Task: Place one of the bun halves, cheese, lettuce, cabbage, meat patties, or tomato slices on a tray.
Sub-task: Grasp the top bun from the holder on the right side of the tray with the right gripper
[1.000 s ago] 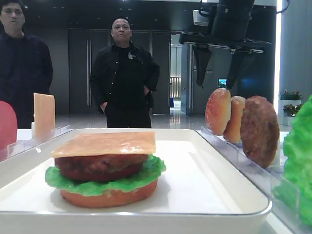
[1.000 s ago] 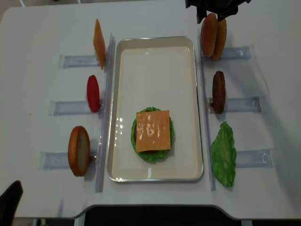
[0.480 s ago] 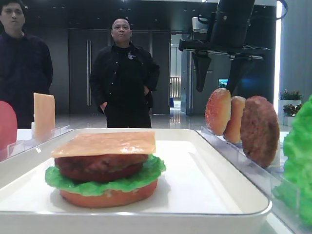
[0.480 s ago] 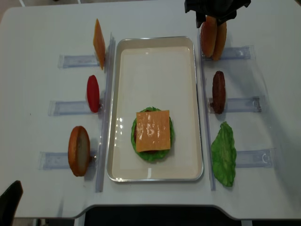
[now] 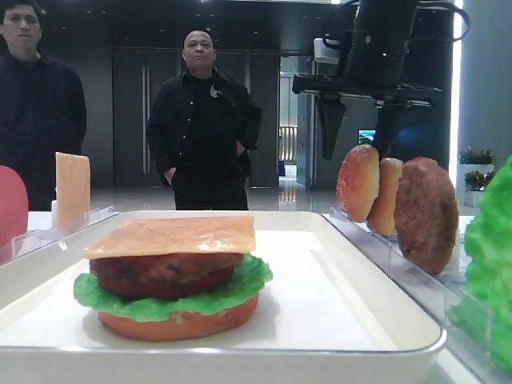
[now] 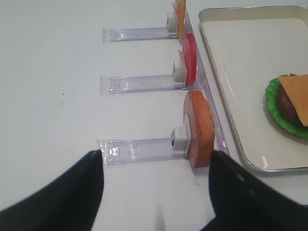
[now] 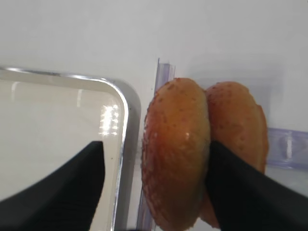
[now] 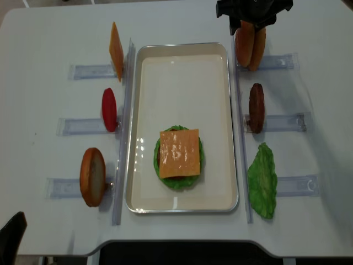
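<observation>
Two fingers of right end effector (image 7: 153, 185) straddle seeded top bun (image 7: 177, 154), spread w/ gaps, not clamped.

One exterior view sits low at the near end of the tray (image 5: 384, 336), looking level along it. The other exterior view looks straight down on the counter (image 8: 49, 33), with the tray centred. The right wrist view looks down, close, at the tray's far right corner (image 7: 122, 103). The left wrist view looks down obliquely left of the tray (image 6: 231, 57). All four views share the tray.
</observation>
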Controlling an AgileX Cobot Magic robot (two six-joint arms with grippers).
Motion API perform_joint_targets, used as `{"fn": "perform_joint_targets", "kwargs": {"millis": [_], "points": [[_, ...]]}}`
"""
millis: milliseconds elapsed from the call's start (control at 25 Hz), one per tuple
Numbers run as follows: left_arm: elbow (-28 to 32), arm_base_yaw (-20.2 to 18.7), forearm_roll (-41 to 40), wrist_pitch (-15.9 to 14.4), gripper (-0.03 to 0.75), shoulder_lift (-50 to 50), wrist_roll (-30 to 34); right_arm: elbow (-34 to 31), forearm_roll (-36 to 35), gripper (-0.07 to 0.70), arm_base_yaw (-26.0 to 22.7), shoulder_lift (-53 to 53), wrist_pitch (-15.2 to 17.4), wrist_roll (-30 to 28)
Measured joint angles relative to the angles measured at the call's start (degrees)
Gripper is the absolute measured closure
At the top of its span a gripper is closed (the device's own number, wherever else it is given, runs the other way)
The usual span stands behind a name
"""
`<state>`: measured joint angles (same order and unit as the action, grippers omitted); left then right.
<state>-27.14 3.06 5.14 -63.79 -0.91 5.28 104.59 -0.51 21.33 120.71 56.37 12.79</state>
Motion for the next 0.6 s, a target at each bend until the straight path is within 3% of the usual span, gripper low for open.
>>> {"fn": "perform_joint_targets", "kwargs": {"millis": [240, 480, 600], "points": [[0.0, 0.0, 0.0, 0.0, 0.198, 0.0, 0.0, 0.0, 0.0, 0.244, 0.0, 0.5, 0.0, -0.1], [0.0, 0.0, 0.0, 0.0, 0.198, 0.0, 0.0, 0.0, -0.1, 0.406, 0.0, 0.6, -0.1, 0.0], [0.0, 0.0, 0.0, 0.0, 0.198, 0.0, 0.0, 0.0, -0.2, 0.426, 0.0, 0.6, -0.1, 0.0]]}}
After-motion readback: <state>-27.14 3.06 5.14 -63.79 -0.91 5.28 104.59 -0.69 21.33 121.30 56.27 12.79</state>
